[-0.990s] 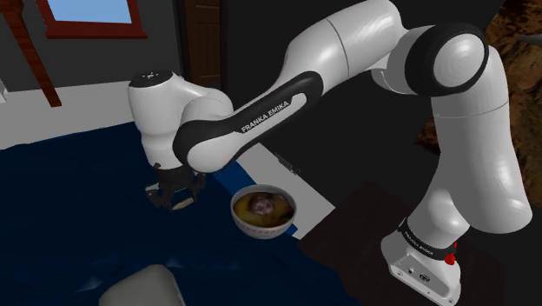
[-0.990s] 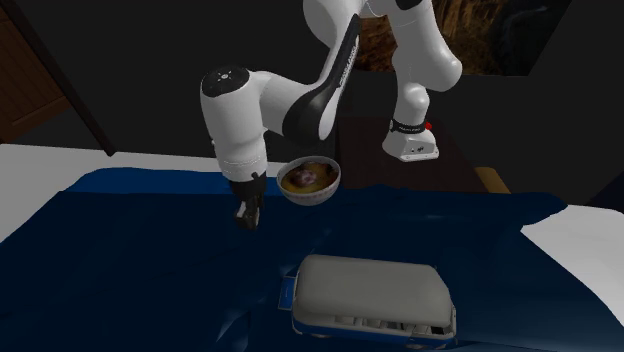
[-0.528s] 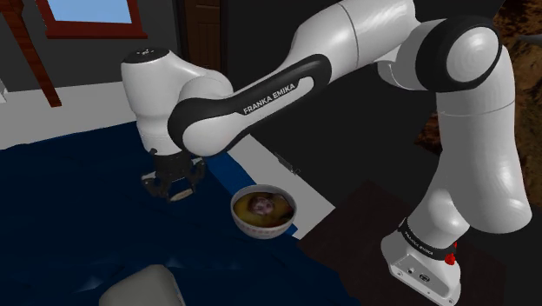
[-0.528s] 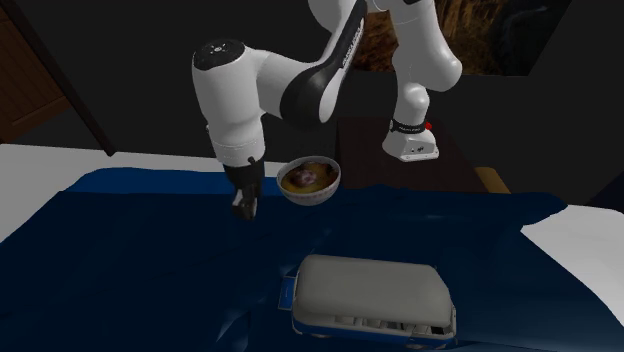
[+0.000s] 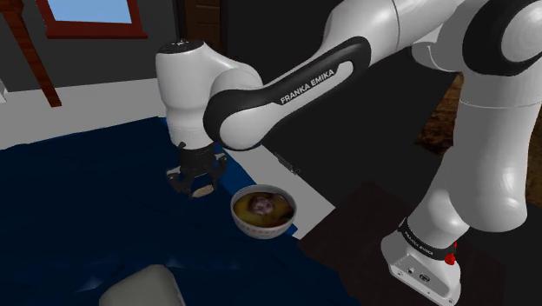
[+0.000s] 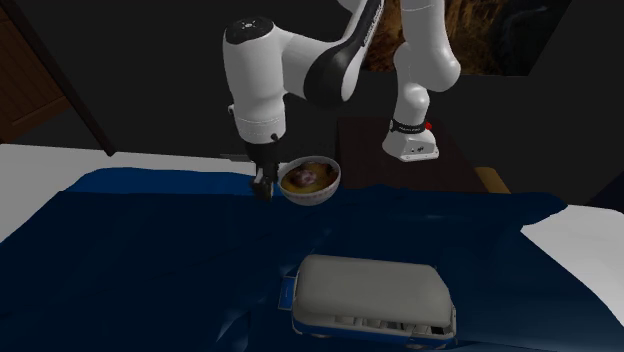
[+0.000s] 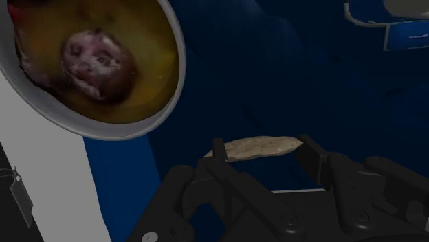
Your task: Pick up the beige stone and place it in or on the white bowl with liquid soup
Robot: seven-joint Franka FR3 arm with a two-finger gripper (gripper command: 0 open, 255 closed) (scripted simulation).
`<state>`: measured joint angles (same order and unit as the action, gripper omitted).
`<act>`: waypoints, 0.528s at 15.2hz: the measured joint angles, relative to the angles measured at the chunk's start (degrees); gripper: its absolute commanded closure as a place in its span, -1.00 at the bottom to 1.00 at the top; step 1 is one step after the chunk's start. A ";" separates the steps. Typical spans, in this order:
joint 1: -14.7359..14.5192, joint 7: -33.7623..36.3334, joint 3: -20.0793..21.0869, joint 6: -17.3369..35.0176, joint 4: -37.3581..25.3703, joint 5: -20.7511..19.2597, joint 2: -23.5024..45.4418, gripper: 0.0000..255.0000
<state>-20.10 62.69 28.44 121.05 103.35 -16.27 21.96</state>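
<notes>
One white arm [image 5: 287, 87] reaches over the blue cloth [image 5: 78, 217] toward the soup bowl [image 5: 261, 229]. Its claw [image 5: 194, 184] hangs just beside the rim, clamped on the flat beige stone [image 7: 254, 147] by its ends. The stone is lifted clear of the cloth, presumably so it can cross into the bowl.

The stone [image 7: 254, 147] looks rough and matt, the claw [image 7: 264, 150] dull black, the bowl [image 5: 261, 229] smooth glossy white like the arm [image 5: 187, 96], its soup [image 7: 148, 55] shiny, and the dark blue cloth [image 5: 78, 217] creased and matt.
</notes>
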 measured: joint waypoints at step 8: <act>5.71 -6.42 1.98 7.56 23.22 9.35 -18.57 1.00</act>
<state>-14.39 56.27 30.42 128.61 126.57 -6.93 3.39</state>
